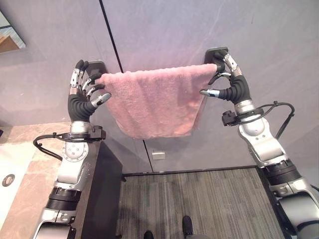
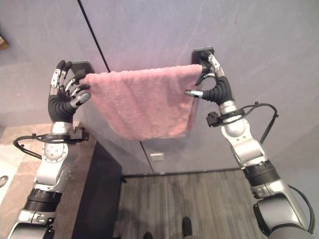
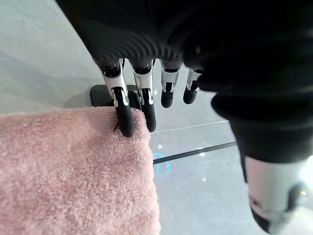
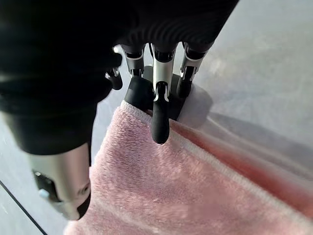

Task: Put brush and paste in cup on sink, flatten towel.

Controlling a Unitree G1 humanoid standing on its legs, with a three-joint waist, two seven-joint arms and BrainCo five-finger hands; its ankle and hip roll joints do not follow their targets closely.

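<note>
Both hands at the towel's top corners.
Your left hand [image 1: 85, 92] and right hand [image 1: 227, 79] rest spread, fingertips touching the pink terry towel [image 1: 152, 102] on its wall rail.

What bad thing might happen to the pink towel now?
1. The left hand and right hand have fingertips on the two top corners of the pink towel. If one tugs sideways harder, the towel may bunch up or slide toward that end.
2. The towel just hangs draped between the black wall mounts, so a downward drag might pull it off onto the floor.
</note>
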